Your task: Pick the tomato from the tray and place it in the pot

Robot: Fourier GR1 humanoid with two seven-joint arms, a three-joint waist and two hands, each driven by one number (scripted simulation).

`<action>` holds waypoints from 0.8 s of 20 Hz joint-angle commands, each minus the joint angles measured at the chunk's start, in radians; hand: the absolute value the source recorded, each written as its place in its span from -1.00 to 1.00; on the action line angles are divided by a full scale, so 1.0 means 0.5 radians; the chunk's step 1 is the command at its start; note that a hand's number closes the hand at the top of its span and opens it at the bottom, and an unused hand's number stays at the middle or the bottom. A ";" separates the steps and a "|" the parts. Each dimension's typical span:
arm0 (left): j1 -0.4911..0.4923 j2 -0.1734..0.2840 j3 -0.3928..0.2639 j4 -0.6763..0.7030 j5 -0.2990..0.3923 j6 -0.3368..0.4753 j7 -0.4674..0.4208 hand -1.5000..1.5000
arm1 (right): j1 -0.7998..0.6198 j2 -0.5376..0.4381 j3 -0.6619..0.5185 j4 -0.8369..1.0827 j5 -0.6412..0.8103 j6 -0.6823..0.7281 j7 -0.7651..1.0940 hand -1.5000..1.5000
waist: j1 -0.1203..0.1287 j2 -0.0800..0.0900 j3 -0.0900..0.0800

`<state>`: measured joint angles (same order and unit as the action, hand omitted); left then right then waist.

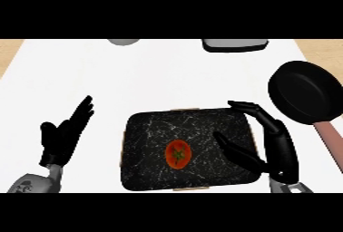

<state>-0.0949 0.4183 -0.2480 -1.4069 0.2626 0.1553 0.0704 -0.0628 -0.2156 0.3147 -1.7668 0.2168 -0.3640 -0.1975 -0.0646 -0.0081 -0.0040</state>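
Head view: the round red tomato (178, 153) lies mid-way on the black marbled square tray (144, 172) near the counter's (80, 68) front edge. The right hand (271, 145), fingers unclenched, flanks it without touching; the left hand (61, 138) rests open. The black long-handled pot (303, 93) waits at the right edge; nothing yet lifted.

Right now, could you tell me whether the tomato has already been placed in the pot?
No, the tomato lies on the dark tray, while the black pot stands apart at the right with nothing red in it.

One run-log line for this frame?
tomato on tray | right hand open over tray | left hand resting | pot right
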 commanded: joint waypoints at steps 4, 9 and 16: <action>0.024 -0.071 -0.110 0.050 0.043 -0.169 0.016 0.00 | 0.404 0.420 0.562 -0.197 0.437 -0.705 -0.566 -1.00 | 0.079 0.004 0.007; 0.030 -0.127 -0.110 0.081 0.012 -0.150 0.019 0.00 | 0.786 0.268 0.825 -0.492 0.980 -0.525 0.168 -1.00 | 0.085 0.006 0.000; -0.017 -0.105 -0.111 0.105 0.023 -0.297 0.038 0.00 | 0.656 0.426 0.954 -0.669 1.247 -0.153 1.039 -1.00 | 0.128 0.018 0.003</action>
<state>-0.0927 0.3551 -0.3108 -1.3653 0.2665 0.0485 0.0878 0.2992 -0.0620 0.7105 -2.0568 0.7840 -0.5026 0.1051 -0.0118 -0.0022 -0.0028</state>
